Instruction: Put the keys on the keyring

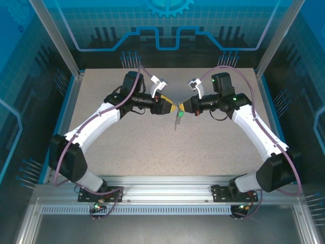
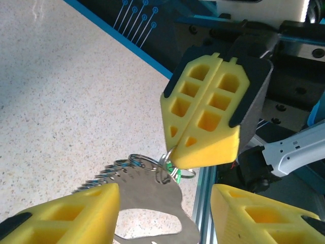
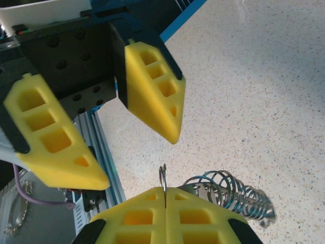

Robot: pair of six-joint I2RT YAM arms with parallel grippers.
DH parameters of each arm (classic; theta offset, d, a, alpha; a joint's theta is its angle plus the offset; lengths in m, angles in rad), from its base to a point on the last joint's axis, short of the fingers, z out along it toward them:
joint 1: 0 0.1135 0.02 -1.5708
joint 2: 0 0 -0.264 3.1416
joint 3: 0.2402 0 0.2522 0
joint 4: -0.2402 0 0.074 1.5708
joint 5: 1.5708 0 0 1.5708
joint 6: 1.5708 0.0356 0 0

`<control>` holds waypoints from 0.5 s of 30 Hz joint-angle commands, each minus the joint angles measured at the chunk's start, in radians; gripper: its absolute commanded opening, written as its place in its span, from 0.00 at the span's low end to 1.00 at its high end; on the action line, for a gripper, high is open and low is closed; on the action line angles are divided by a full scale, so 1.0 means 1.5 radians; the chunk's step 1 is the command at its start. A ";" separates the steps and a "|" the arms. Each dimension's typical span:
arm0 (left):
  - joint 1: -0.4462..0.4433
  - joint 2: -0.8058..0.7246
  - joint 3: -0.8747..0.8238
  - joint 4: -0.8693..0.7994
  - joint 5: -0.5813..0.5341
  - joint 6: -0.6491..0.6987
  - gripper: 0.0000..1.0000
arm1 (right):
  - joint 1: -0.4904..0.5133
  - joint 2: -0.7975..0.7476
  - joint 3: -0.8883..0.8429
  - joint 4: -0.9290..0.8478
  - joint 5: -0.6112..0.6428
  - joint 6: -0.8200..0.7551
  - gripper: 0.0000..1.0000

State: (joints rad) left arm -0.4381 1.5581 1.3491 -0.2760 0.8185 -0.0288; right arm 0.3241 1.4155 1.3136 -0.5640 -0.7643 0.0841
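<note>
Closest to the lens in the left wrist view, the left gripper (image 2: pixel 165 192) shows its two yellow pads (image 2: pixel 66 213) spread wide. The flat grey body of the keyring (image 2: pixel 152 203) lies in the gap between them, close against one pad and clear of the other. Facing it, the right gripper (image 3: pixel 165 192) has its pads pressed flat together on a thin wire ring (image 3: pixel 162 175) that stands up out of the seam at their tips. A string of silvery links (image 3: pixel 231 195) bunches just beside that pinch and runs along the keyring's edge. The key (image 1: pixel 179 117) hangs just under the meeting fingertips, its green head a small bright spot. Whether it is already threaded on the keyring cannot be told. All of this sits above the speckled table (image 1: pixel 127 152), near its middle, where both arms reach in from either side.
</note>
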 commanded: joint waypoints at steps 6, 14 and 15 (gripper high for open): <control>0.015 0.025 0.036 -0.050 0.059 0.060 0.52 | -0.007 0.024 0.040 -0.046 -0.058 -0.049 0.00; 0.016 0.035 0.042 -0.040 0.083 0.058 0.52 | -0.007 0.035 0.053 -0.049 -0.069 -0.053 0.00; 0.016 0.037 0.042 -0.037 0.088 0.055 0.52 | -0.006 0.036 0.053 -0.048 -0.070 -0.052 0.00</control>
State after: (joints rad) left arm -0.4240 1.5948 1.3750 -0.3283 0.8978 0.0338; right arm 0.3241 1.4631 1.3506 -0.6212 -0.8242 0.0238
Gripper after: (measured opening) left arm 0.518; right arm 0.065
